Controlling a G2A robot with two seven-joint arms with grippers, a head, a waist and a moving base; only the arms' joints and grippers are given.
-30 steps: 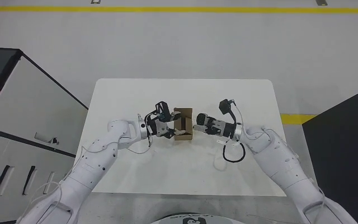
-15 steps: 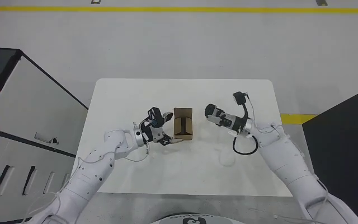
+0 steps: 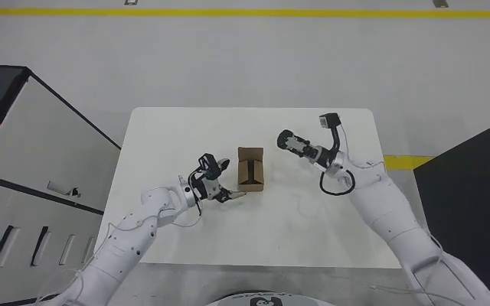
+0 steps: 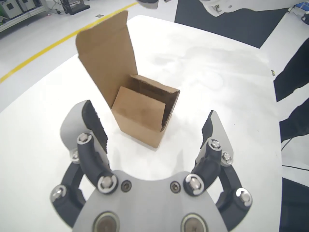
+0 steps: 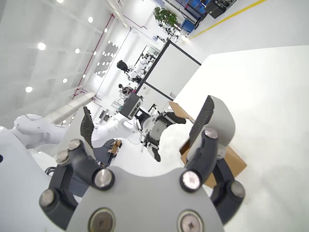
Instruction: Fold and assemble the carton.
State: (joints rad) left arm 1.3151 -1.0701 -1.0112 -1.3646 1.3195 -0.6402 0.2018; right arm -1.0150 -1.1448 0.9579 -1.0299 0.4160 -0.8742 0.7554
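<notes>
White desk, carton standing free at its middle, 1 flap upright.
Both arms have backed off since 1 s ago: left gripper and right gripper hang spread, apart from it; desk edges well away.

Carton is plain brown cardboard, table is white. Left gripper and right gripper are silver-grey w/ black ribbed pads. Floor is pale grey w/ a yellow stripe.

Top view overhead, far; wrist views low, near, share carton from opposite sides
</notes>
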